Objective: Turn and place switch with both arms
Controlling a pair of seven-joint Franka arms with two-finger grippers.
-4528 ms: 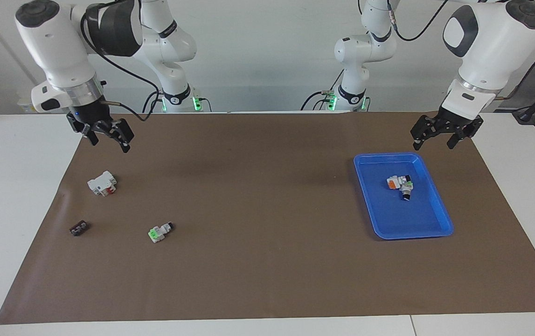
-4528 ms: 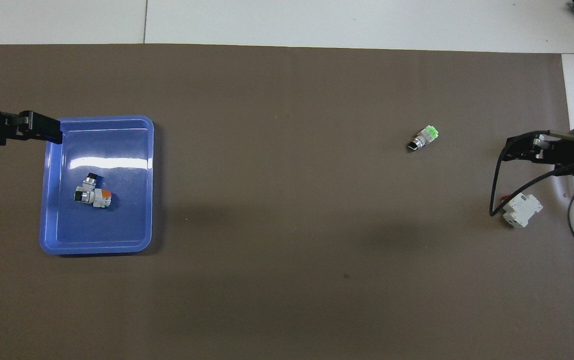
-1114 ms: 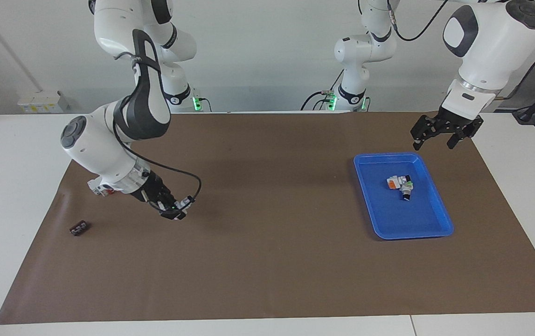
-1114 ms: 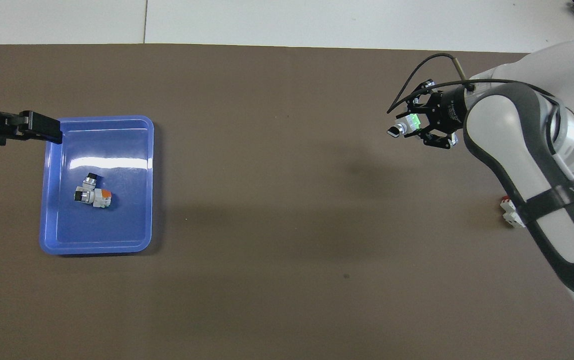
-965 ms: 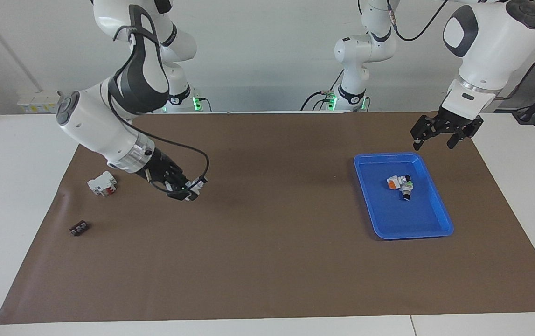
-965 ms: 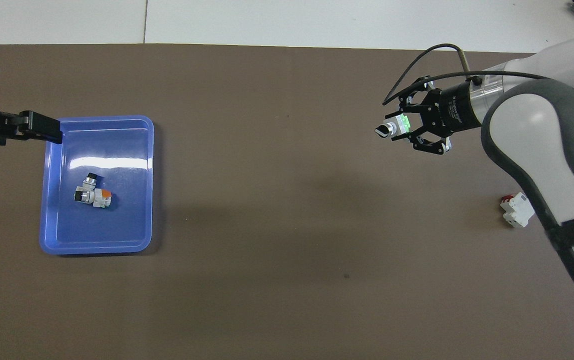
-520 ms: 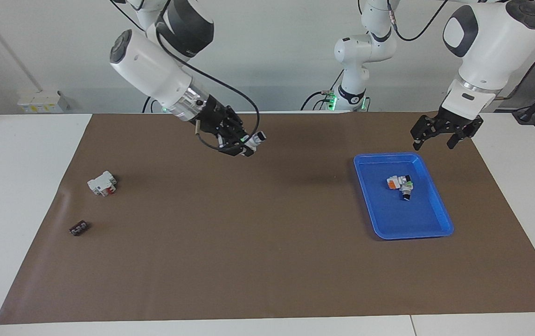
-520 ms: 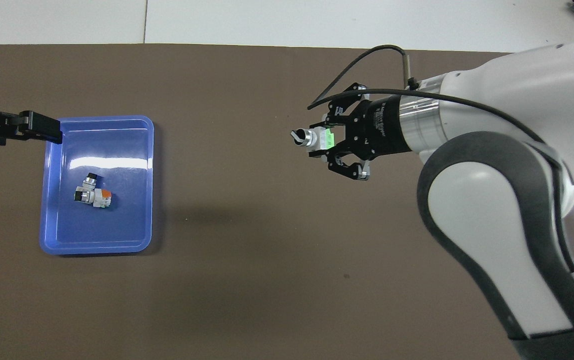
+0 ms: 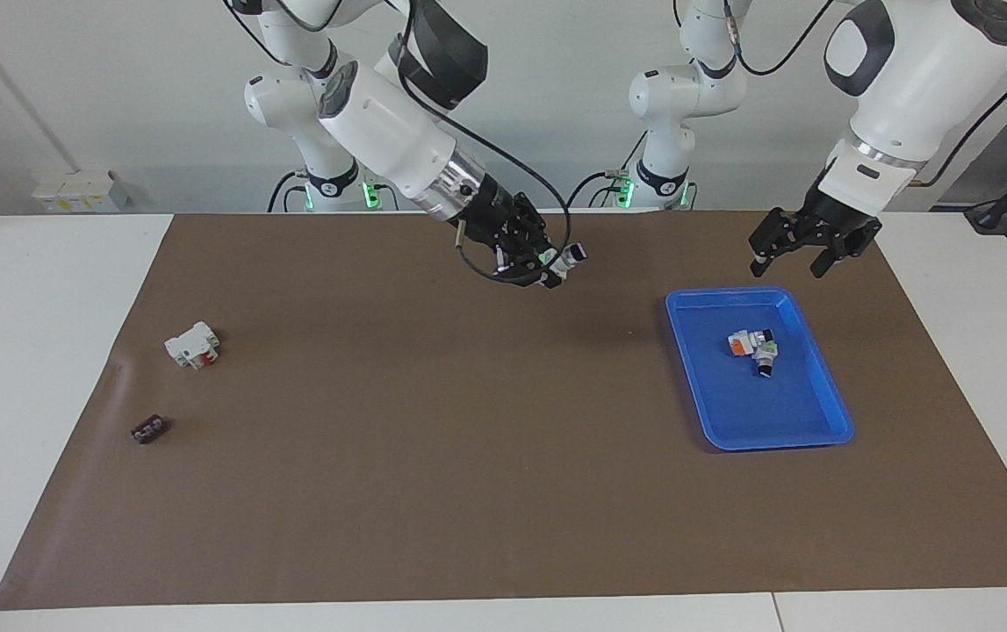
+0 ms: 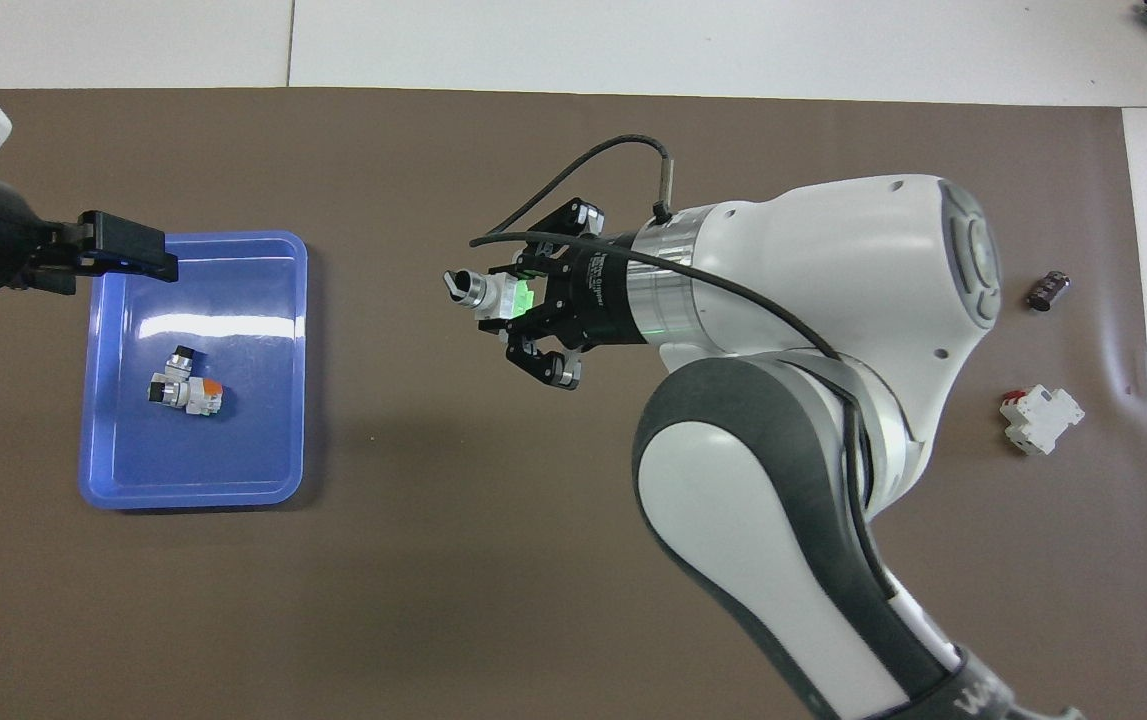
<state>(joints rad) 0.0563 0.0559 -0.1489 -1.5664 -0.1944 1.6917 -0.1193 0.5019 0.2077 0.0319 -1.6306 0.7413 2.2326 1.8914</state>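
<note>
Facing view: right gripper (image 9: 547, 263) up in the upper middle of frame, clamped on the switch (image 9: 566, 260), black knob poking out toward the blue tray (image 9: 823, 386) at centre right. Left gripper (image 9: 804, 250) hovering by the tray's upper edge, fingers spread, nothing held.

Overhead view: switch (image 10: 489, 295) centre frame, green end tucked in the right gripper (image 10: 518, 310), knob free. Left gripper (image 10: 123, 250) at the upper left. Looks like the carry to a handover; next, left fingers onto the knob.
</note>
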